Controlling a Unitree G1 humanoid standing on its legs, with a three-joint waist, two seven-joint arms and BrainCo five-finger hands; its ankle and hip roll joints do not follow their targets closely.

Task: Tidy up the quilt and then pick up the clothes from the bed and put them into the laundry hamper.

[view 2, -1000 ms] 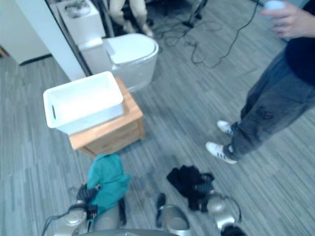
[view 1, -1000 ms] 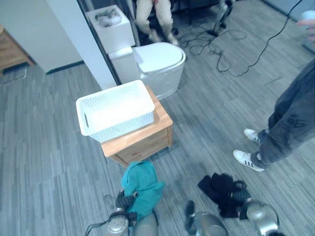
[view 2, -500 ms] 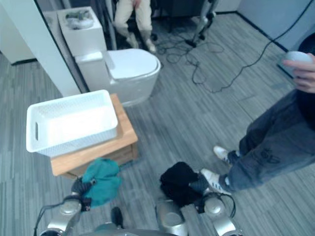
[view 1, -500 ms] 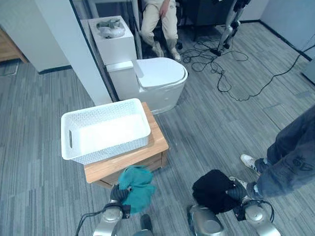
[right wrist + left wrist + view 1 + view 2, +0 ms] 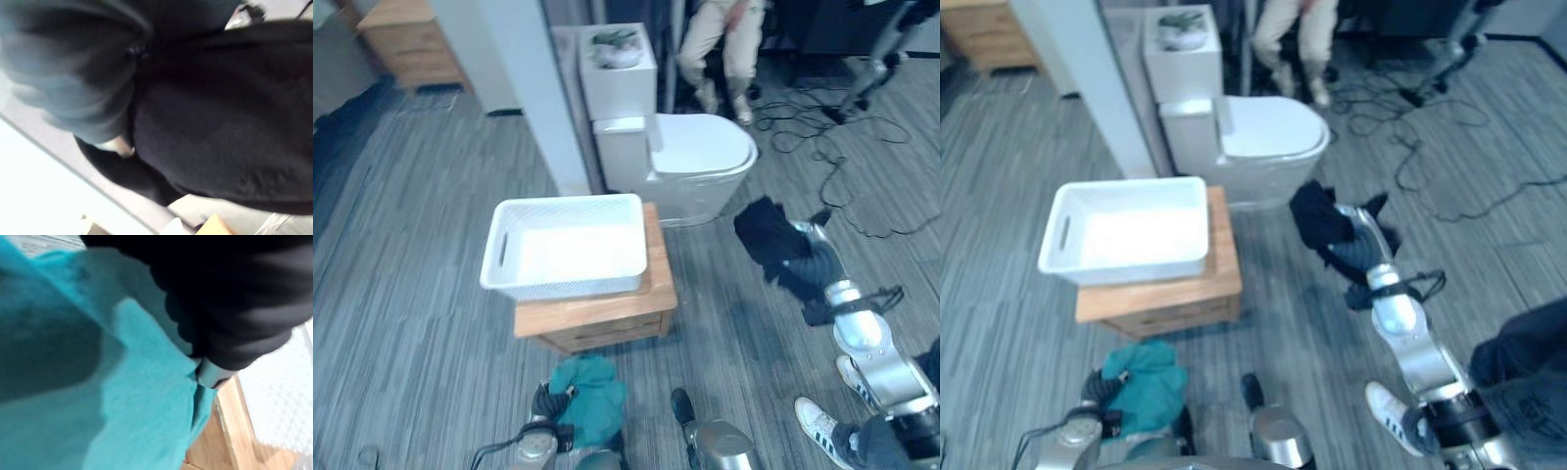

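A white lattice laundry hamper (image 5: 566, 245) stands on a low wooden nightstand (image 5: 597, 315). Below the nightstand's front, my left hand (image 5: 546, 403) is shut on a teal garment (image 5: 591, 399), held low; the teal cloth (image 5: 122, 406) shows close up in the left wrist view, with the hamper (image 5: 283, 396) beyond it. My right hand (image 5: 1363, 247) is raised to the right of the hamper, near the toilet, and is shut on a black garment (image 5: 1316, 215) that hangs from it. The black cloth (image 5: 230, 132) drapes over the hand in the right wrist view.
A white toilet (image 5: 690, 166) with its tank stands just behind the nightstand, beside a grey partition wall (image 5: 524, 88). A person sits behind it (image 5: 724, 39). Another person's white shoe (image 5: 820, 427) is at the lower right. Cables (image 5: 842, 186) lie on the floor at the right.
The camera has shifted. My right arm has lifted the black garment from low near the floor up to beside the hamper and toilet. My left hand stays low with the teal garment.
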